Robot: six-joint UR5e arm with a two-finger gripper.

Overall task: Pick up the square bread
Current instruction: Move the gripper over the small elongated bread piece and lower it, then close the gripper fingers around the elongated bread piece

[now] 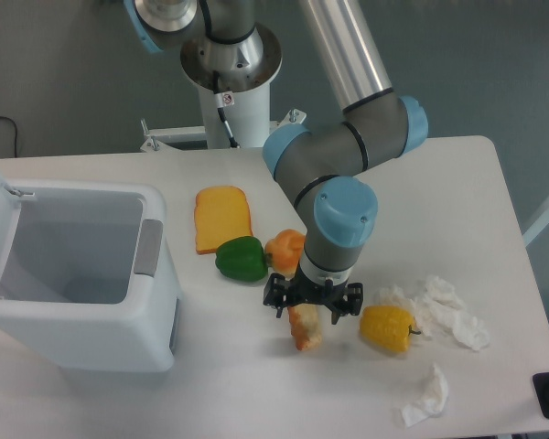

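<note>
The square bread (223, 218) is a flat orange-yellow slice lying on the white table, left of centre and beside the bin. My gripper (312, 315) points straight down, well to the right of the bread and nearer the front. Its black jaws are spread wide, so it looks open. A small orange and tan food piece (306, 331) sits right under the fingertips, which it partly hides. I cannot tell whether the fingers touch it. A green pepper (241, 258) lies between the gripper and the bread.
A white open-topped bin (82, 274) stands at the left. An orange round food item (285, 247) lies next to the green pepper. A yellow pepper (387, 327) and crumpled white tissues (446, 311) (427, 395) lie to the right and front right.
</note>
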